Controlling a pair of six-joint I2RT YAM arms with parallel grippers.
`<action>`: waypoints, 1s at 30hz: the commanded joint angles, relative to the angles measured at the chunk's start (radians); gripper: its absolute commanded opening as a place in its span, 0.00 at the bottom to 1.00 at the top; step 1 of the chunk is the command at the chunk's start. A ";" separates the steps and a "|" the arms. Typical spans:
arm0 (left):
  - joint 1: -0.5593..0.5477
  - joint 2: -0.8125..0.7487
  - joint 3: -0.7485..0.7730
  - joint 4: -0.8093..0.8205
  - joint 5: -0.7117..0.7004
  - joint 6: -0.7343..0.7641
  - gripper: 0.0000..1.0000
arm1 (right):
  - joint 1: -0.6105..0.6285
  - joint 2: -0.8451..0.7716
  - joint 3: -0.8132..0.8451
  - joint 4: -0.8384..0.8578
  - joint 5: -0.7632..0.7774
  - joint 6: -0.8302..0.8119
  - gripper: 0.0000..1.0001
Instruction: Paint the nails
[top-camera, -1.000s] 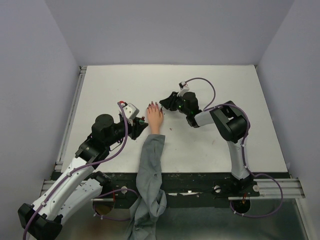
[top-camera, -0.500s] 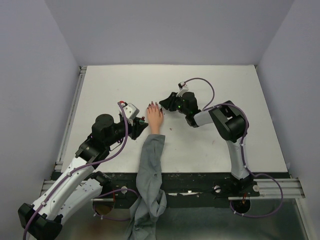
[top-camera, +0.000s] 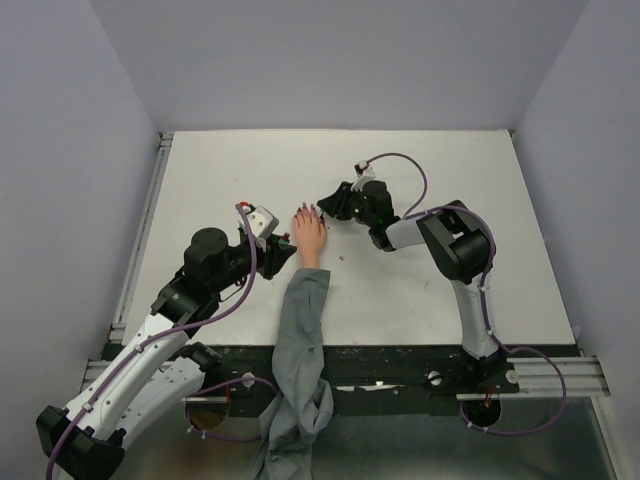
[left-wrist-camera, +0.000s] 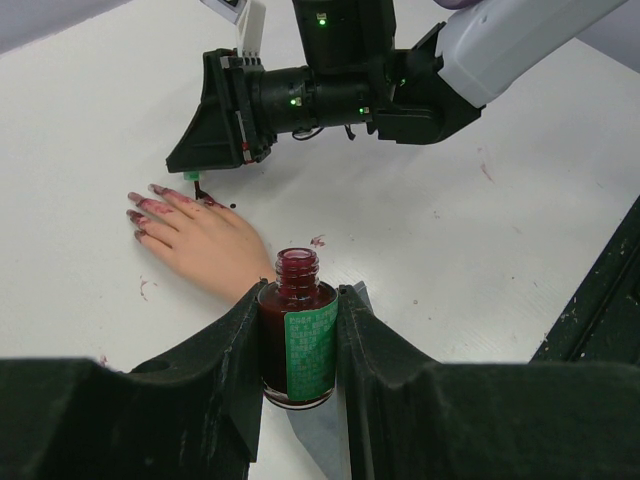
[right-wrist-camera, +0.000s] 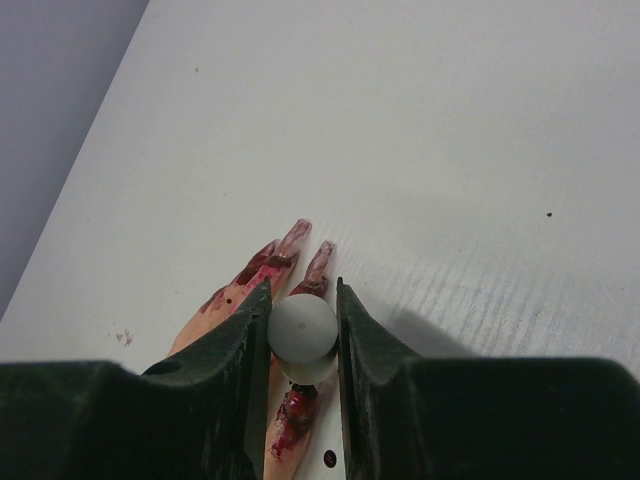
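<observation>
Nails mid-table, between the arms; painting seems well advanced.
Left gripper is clamped on the open bottle. Beyond it, the mannequin hand has red fingertips. Right gripper pinches the brush cap above one finger; whether every nail is covered, I cannot tell.

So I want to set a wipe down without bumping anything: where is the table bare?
Bare: the far strip of the table up to its back edge, the area right of the right arm, and the stretch left of the left arm. Crowded: the middle, where the left pincer holding the bottle and the right pincer holding the brush crowd the mannequin hand.
</observation>
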 joint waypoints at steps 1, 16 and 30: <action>0.005 -0.003 0.032 0.019 0.022 0.006 0.00 | 0.008 0.029 0.031 -0.017 0.032 -0.012 0.01; 0.005 0.001 0.033 0.021 0.021 0.005 0.00 | 0.008 0.034 0.040 -0.006 0.076 -0.007 0.01; 0.005 -0.003 0.030 0.022 0.026 0.005 0.00 | 0.008 -0.023 0.005 0.043 0.102 -0.016 0.01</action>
